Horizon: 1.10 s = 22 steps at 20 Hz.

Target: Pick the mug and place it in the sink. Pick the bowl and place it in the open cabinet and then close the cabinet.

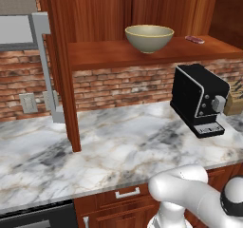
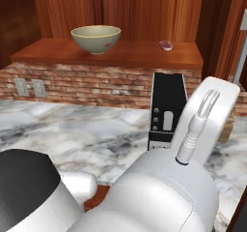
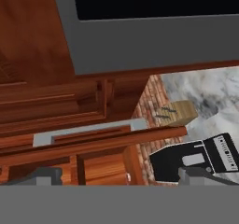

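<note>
I see the bowl [image 1: 149,37] sitting upright on the inner shelf [image 1: 118,54] of the open cabinet [image 1: 61,70], roughly at the middle of the shelf in the left base view and toward its left in the right base view. Nothing touches it. Well to its right on the same shelf lies a small pinkish object [image 1: 194,39]; I cannot make out what it is at this size.

Below the shelf runs a red brick backsplash [image 1: 123,87], and under that the grey-veined marble surface [image 1: 118,146]. A black coffee machine [image 1: 198,99] stands on the surface at the right, just under the right end of the shelf, with a wooden knife block [image 1: 234,102] just beside it at the frame edge. The cabinet's open door [image 1: 47,65], with its long silver bar handle [image 1: 45,70], juts out at the left of the shelf.

From my hand view, the claw [image 3: 121,176] looks along a reddish-brown panelled door with a silver bar handle [image 3: 88,130] close ahead of the fingertips [image 3: 44,175]. The tips stand wide apart at the bottom edge, with nothing between them. Off to the right of that view I can see the coffee machine, the knife block and a patch of marble.
</note>
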{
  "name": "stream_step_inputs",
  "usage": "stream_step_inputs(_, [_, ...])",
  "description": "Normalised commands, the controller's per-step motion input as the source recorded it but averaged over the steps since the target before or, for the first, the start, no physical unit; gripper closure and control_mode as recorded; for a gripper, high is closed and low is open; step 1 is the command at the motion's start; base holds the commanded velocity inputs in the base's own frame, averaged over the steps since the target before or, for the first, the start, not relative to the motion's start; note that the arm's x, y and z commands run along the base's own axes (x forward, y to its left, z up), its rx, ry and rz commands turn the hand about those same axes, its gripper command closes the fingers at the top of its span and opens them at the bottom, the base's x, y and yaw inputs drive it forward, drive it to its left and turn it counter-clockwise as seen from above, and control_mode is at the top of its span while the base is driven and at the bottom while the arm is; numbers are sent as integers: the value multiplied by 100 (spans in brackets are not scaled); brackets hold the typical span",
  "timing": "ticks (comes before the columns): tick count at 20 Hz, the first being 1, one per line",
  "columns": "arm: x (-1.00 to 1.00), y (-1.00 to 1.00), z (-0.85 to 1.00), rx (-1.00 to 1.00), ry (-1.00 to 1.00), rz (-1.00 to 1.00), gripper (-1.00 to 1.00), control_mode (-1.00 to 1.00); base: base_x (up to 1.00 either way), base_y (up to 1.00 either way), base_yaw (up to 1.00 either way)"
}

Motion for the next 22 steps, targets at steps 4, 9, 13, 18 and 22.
stream_step_inputs(4, [10, -22, 0, 5, 0, 0, -100, -100, 0, 0, 0])
stream_step_inputs(9, [22, -13, 0, 2, 1, 0, -100, -100, 0, 0, 0])
stream_step_inputs(13, [44, -1, 0, 7, 14, 0, -100, -100, 0, 0, 0])
stream_step_inputs(18, [15, -30, 0, 7, 3, 0, -100, -100, 0, 0, 0])
stream_step_inputs(22, [1, -41, 0, 8, 0, 0, -100, -100, 0, 0, 0])
